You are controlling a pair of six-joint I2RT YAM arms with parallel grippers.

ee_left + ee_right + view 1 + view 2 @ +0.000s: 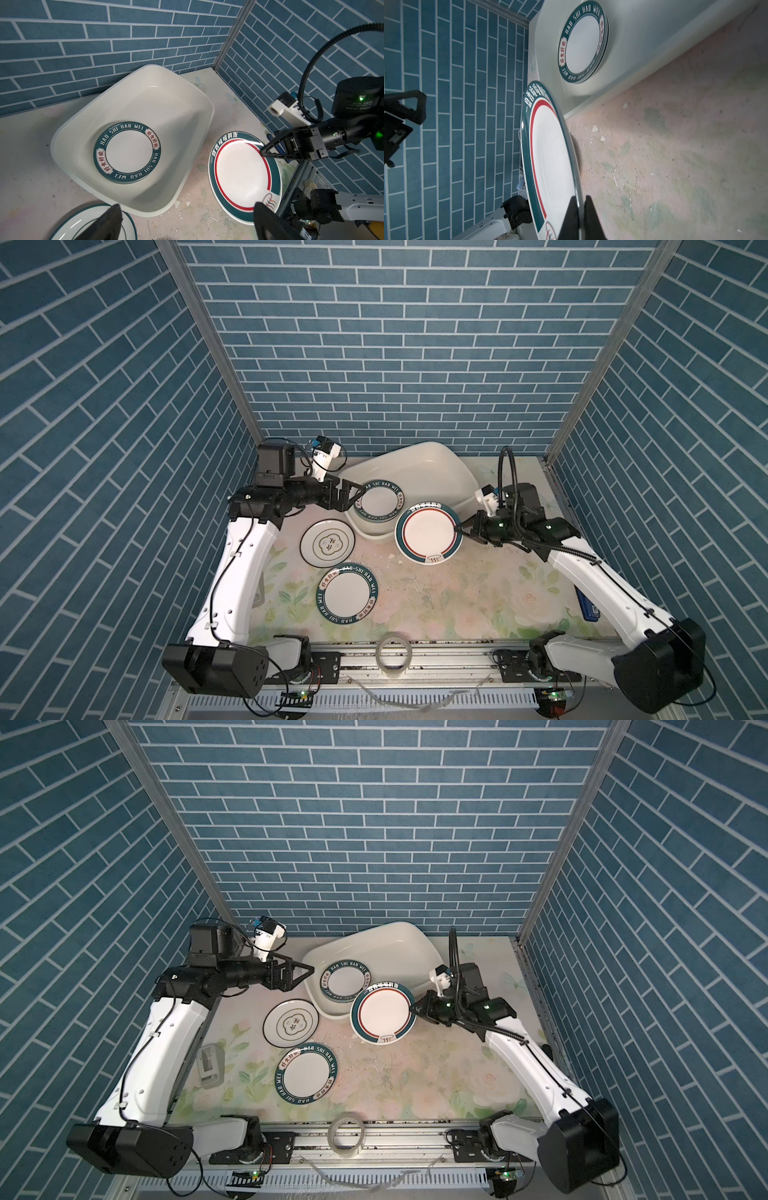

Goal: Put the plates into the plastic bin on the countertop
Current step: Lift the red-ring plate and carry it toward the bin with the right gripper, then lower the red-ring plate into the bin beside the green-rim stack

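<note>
Floral countertop [457, 593]. Right gripper [460, 527] reaches inward, clamped on rim of red-ringed plate [428, 533] beside plastic bin [415, 466]. Left gripper [356, 497] wide apart, empty, by bin.

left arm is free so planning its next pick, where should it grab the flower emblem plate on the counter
Probably pinch the rim of the flower-emblem plate at its left edge, coming low from the side of the left gripper. It lies flat on the countertop, so only the thin rim offers a bite, and the plastic bin crowds its right edge.
</note>
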